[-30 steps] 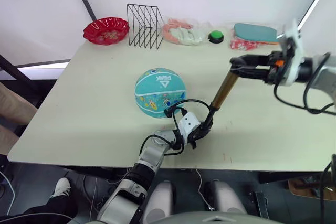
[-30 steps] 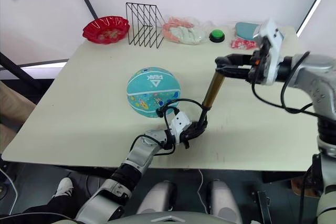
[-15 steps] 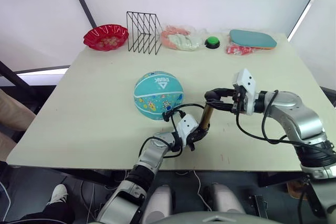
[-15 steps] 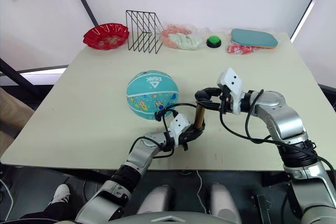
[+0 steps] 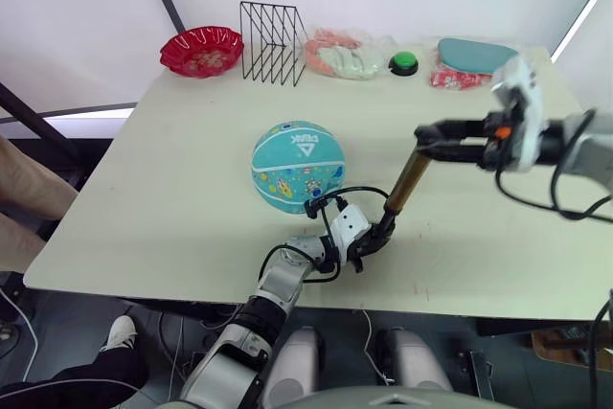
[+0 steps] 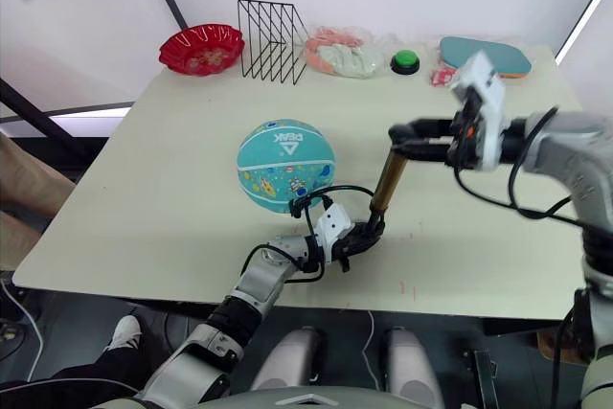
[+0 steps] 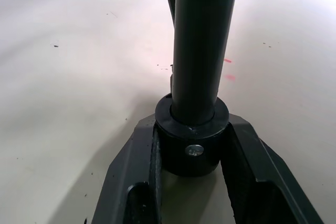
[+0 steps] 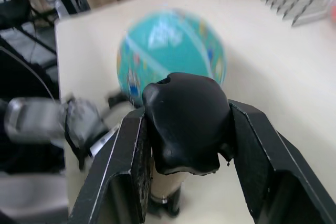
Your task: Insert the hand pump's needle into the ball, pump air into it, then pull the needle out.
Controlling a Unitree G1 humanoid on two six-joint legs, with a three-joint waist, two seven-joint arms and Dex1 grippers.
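- Ball [image 5: 298, 167] mid-surface [image 5: 172, 170], resting free, nothing gripping it.
- Pump [image 5: 407, 182] standing tilted just right of the ball, base down at the near edge, handle up and to the right.
- Left gripper [image 5: 367, 239]: jaws clamped on the pump's black end cap [image 7: 191, 142], pinning the base to the surface.
- Right gripper [image 5: 428, 139]: jaws closed on the black T-handle [image 8: 185, 122], raised with the gold barrel exposed below.
- Thin black hose [image 5: 347, 192] loops from the pump base toward the near-right side of the ball; needle too small to make out, so seated or not: cannot tell.
- Judged step: pumping, handle at top of stroke.
- For a clean stroke: push along the barrel axis, no side load; keep the base clamp firm so the pump doesn't skate.
- Keep slack in the hose; a tug could roll the ball or bend the needle.
- Red bowl [image 5: 201, 50], wire rack [image 5: 273, 42], green button [image 5: 404, 63] far back, out of the way.
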